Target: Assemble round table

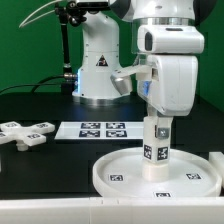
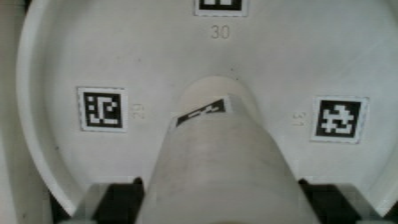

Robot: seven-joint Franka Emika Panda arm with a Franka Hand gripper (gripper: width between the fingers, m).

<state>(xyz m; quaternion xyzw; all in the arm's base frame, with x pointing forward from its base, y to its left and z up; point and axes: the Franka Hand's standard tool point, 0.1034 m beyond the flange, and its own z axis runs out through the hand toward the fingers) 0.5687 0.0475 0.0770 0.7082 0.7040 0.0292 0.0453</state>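
1. The fingers (image 2: 121, 203) clamp the short cylinder leg (image 1: 157, 150) from both sides.
2. The leg stands upright on the middle of the rimmed round disc (image 1: 108, 172).
3. The cross-shaped foot (image 1: 27, 131) lies apart on the counter (image 1: 40, 105).

white disc (image 1: 115, 163) with black-and-white square tags (image 2: 103, 107), white leg (image 1: 157, 168) tagged the same, tagged white cross foot (image 1: 27, 131) too, plain black counter (image 1: 45, 178)

Thin flat white marker board (image 1: 100, 129) with black square tags, on black table (image 1: 40, 104), green backdrop (image 1: 25, 40) behind the board
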